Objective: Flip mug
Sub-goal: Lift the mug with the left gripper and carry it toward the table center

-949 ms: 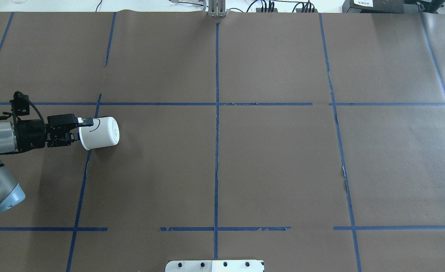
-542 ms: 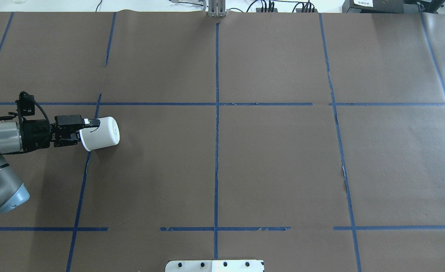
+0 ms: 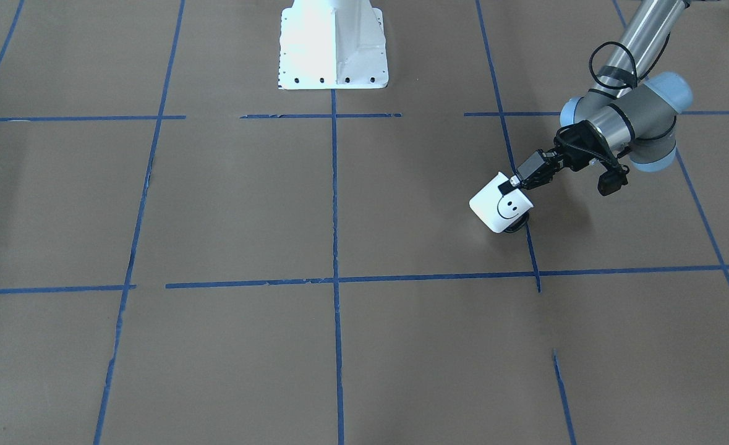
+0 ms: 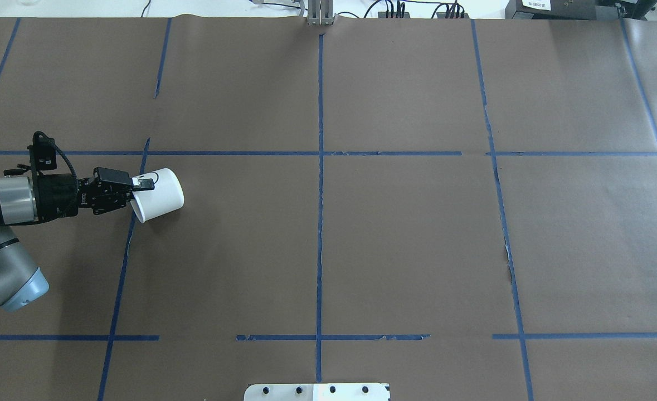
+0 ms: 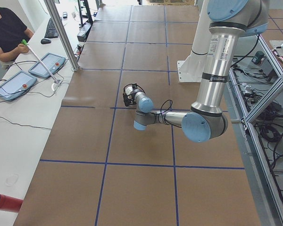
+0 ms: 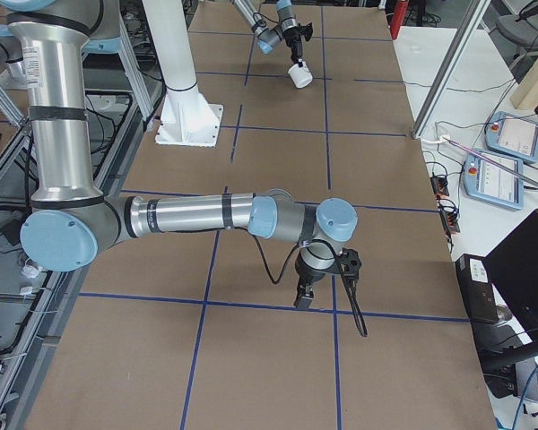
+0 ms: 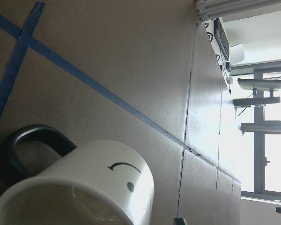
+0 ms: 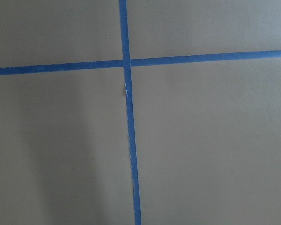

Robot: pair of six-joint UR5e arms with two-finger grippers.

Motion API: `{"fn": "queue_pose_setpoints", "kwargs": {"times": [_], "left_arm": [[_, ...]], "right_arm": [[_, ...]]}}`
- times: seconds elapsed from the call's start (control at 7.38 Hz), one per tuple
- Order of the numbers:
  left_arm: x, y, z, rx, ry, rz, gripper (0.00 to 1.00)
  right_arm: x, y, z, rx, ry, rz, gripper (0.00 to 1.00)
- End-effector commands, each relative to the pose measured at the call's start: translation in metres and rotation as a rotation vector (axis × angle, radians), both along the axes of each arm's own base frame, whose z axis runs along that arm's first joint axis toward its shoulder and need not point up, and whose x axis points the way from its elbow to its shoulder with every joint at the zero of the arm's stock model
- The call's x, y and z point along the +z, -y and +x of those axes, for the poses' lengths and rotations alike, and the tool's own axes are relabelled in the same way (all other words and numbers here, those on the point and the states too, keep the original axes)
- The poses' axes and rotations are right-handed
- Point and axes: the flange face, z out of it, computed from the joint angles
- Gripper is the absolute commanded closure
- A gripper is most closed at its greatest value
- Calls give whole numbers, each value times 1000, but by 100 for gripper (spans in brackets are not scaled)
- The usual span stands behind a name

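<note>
Since the frame half a second earlier, the mug (image 4: 161, 195) has been carried slightly toward the right of the overhead frame and turned. Its flat base is now pointed to the upper right and its rim to the lower left. The left gripper (image 4: 140, 187) has been brought along with it.

The mug is seen at the left of the overhead frame at mid-height, just right of a blue tape line (image 4: 121, 267) on the brown-papered table (image 4: 406, 239). It is clamped by its rim in the left gripper, with one finger (image 4: 145, 182) laid on the outer wall; the other finger is hidden.

In the front-facing view the mug (image 3: 499, 210) is shown right of centre, tilted, with the smiley face (image 3: 510, 207) turned to the camera and the black handle (image 3: 515, 228) underneath. Whether the handle is touching the paper cannot be told.

In the left wrist view the mug (image 7: 93, 187) is placed at the lower left, with the handle (image 7: 23, 150) to its left. Only the white inner wall is shown in its opening.

The right gripper (image 6: 303, 300) is seen at the lower centre of the exterior right view, pointed down well above the paper. Its opening cannot be told. Only paper and crossed tape are shown in the right wrist view.
</note>
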Motion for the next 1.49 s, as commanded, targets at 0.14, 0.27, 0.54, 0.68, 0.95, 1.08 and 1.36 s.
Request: {"fn": "queue_pose_setpoints", "kwargs": {"times": [0.14, 0.27, 0.54, 0.68, 0.95, 1.08, 1.36], "left_arm": [[-86, 19, -21, 121, 39, -75, 100], [-130, 42, -34, 148, 69, -78, 100], [-187, 64, -39, 151, 141, -82, 100], [-218, 74, -30, 141, 192, -40, 100], [-282, 87, -16, 124, 319, 27, 100], [-305, 97, -10, 87, 374, 63, 100], [-344, 99, 32, 76, 549, 209, 100]], "right_arm": [[0, 0, 0, 0, 0, 0, 0], [0, 0, 0, 0, 0, 0, 0], [0, 0, 0, 0, 0, 0, 0], [0, 0, 0, 0, 0, 0, 0], [0, 0, 0, 0, 0, 0, 0], [0, 0, 0, 0, 0, 0, 0], [0, 0, 0, 0, 0, 0, 0]]}}
